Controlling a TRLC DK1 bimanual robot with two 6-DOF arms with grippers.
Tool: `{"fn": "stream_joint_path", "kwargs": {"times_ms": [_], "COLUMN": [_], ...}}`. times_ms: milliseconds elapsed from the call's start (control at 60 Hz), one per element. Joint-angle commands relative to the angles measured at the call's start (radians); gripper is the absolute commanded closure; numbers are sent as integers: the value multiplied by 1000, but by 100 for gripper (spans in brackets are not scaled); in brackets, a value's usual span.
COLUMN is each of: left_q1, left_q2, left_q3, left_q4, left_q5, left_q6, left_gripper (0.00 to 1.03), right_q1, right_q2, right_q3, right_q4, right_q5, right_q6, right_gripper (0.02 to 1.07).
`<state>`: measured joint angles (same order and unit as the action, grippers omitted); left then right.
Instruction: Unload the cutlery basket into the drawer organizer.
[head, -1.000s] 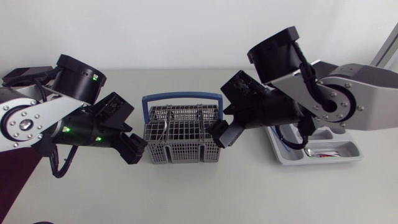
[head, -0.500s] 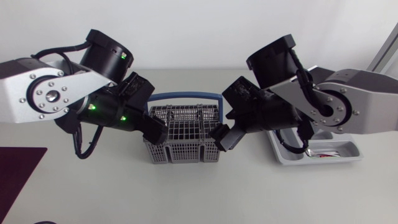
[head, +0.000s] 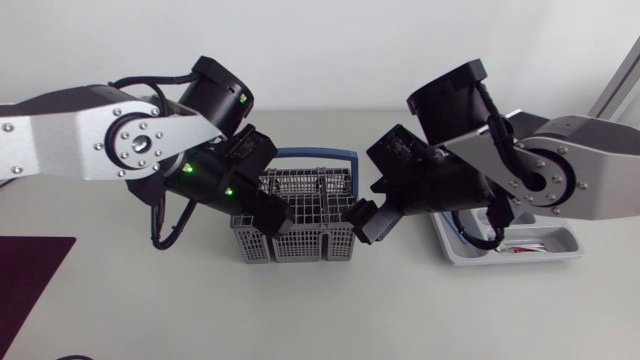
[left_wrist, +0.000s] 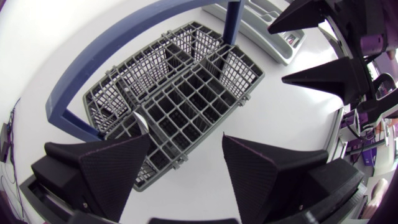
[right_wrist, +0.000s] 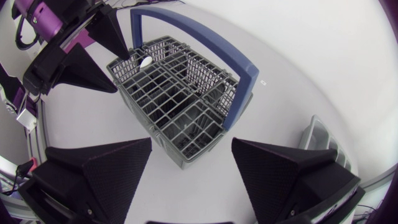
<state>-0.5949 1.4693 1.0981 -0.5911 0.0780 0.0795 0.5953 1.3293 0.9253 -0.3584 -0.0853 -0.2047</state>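
The grey cutlery basket (head: 300, 215), its blue handle (head: 315, 154) upright, stands on the surface (head: 320, 310) about midway between the left and right edges. The left hand (left_wrist: 186, 135) hangs over the basket's left end, fingers wide apart and holding nothing. The right hand (right_wrist: 191, 142) is just off the basket's right end, also spread and empty. The drawer organizer (head: 548, 257) lies near the right edge, partly under the right arm (head: 560, 175).

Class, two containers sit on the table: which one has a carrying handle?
The grey mesh cutlery basket, with its blue handle arching over it; the drawer organizer has none.
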Motion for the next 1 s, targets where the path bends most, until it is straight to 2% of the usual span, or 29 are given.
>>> {"fn": "stream_joint_path", "kwargs": {"times_ms": [0, 150, 200, 283, 333, 383, 567, 683, 817, 933, 983], "left_q1": [-2, -29, -31, -71, -98, -131, -154, -160, -163, -158, -154], "left_q2": [22, 65, 49, -6, -6, -15, -14, 13, 33, 79, 123], "left_q3": [39, 59, 22, -47, -47, -55, -47, -18, 2, 51, 95], "left_q4": [-6, -21, 31, 159, 159, 171, 175, 129, 97, 19, -47], "left_q5": [12, 0, -23, -202, -307, -369, -399, -400, -400, -396, -391], "left_q6": [-29, -50, -58, -75, -76, -90, -161, -210, -253, -296, -311], "left_gripper": [5, 5, 5, 5, 5, 4, 5, 10, 10, 10, 10], "right_q1": [-12, -14, -14, -8, -8, -9, -9, -9, -11, -11, -11], "right_q2": [-12, -12, -12, -12, -12, -13, -33, -42, -48, -55, -55], "right_q3": [-32, -34, -36, -40, -45, -51, -72, -82, -95, -105, -106], "right_q4": [12, 13, 15, 15, 15, 15, 15, 15, 15, 16, 16], "right_q5": [-11, -18, -18, -18, -19, -24, -25, -28, -39, -42, -44], "right_q6": [25, 25, 27, 30, 30, 28, 21, 18, 13, 10, 10], "right_gripper": [15, 15, 15, 15, 15, 15, 15, 15, 15, 15, 15]}}
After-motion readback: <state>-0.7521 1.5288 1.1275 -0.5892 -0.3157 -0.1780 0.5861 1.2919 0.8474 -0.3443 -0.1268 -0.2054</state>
